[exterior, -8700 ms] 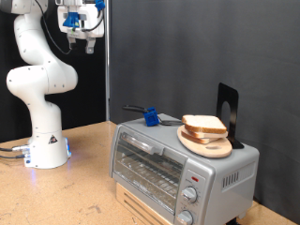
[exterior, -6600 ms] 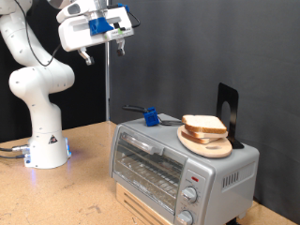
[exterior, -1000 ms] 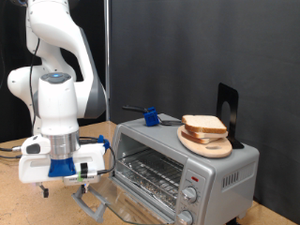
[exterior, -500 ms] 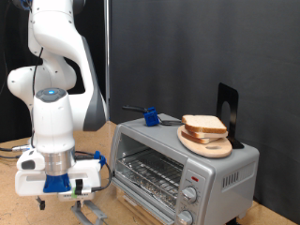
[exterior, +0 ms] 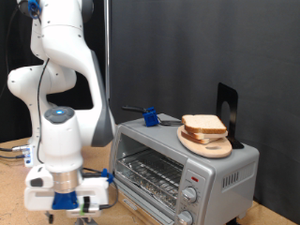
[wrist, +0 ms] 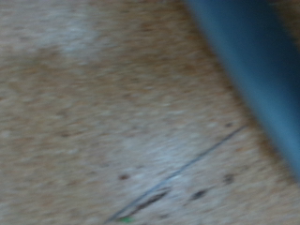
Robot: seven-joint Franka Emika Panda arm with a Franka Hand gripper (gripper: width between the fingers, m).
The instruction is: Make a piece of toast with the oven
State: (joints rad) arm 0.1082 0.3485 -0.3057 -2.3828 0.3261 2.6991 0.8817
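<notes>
Low at the exterior view's bottom left, the gripper point(exterior: 80, 208) hangs near the tabletop point(exterior: 14, 178), beside the oven point(exterior: 183, 169); its fingers are spread. Atop the oven, a wooden plate point(exterior: 208, 143) carries the bread slices.

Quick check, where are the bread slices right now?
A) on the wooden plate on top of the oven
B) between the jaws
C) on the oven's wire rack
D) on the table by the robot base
A: in the exterior view the bread slices lie stacked on the wooden plate on top of the oven, whose door is down and whose rack is bare.
</notes>
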